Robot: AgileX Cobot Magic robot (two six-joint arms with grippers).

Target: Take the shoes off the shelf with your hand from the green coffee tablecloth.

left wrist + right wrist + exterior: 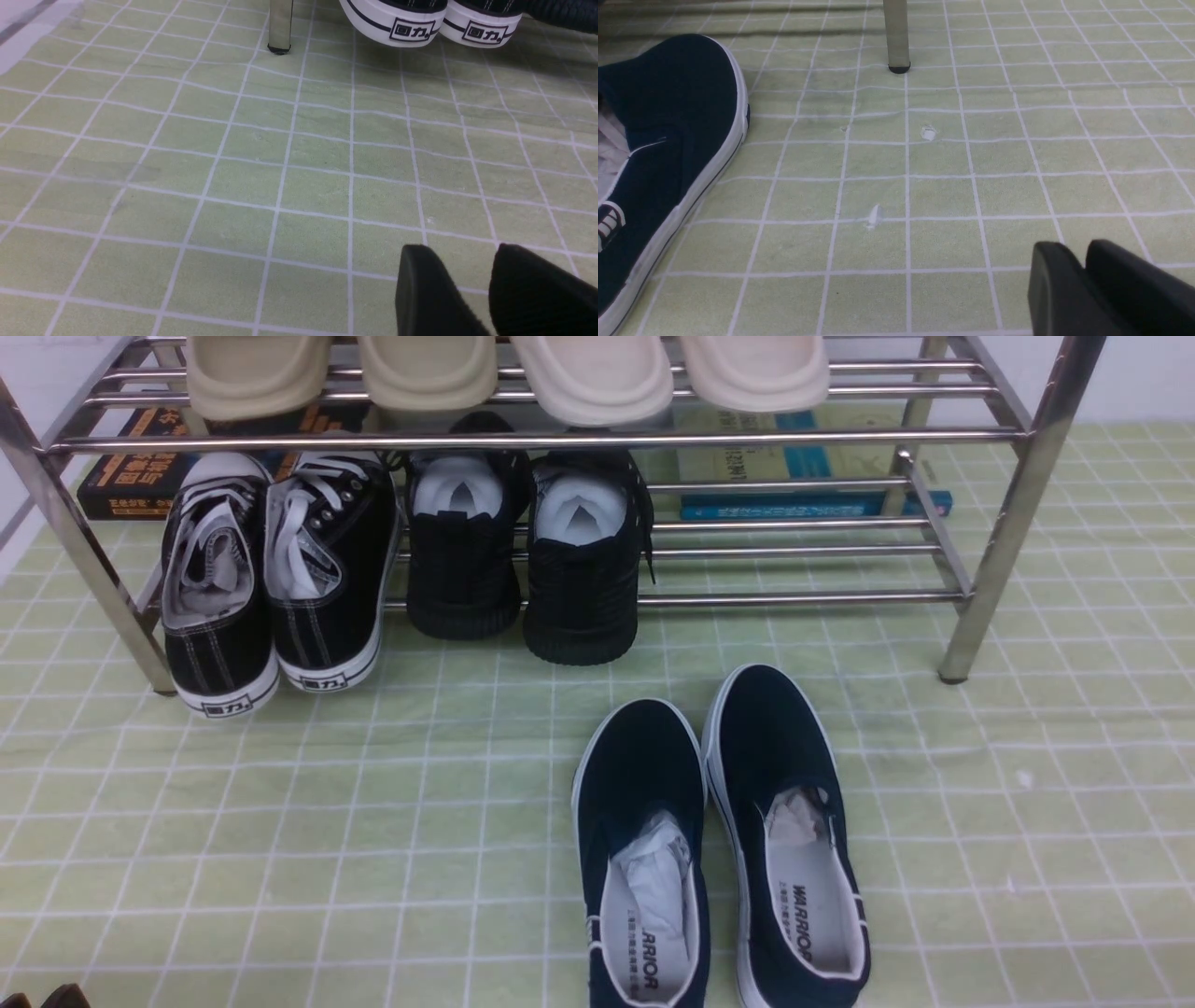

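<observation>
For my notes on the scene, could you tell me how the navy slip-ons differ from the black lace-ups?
The navy slip-ons lie flat on the cloth, off the rack; the black lace-ups lean on its lower tier. The slip-ons have no laces; the lace-ups have white ones. Both have white soles.

it looks like a test room set up like a home: a shiny shoe rack [560,439] partly filled with shoes stands on a green checked cloth [280,821], books [803,476] behind.
</observation>
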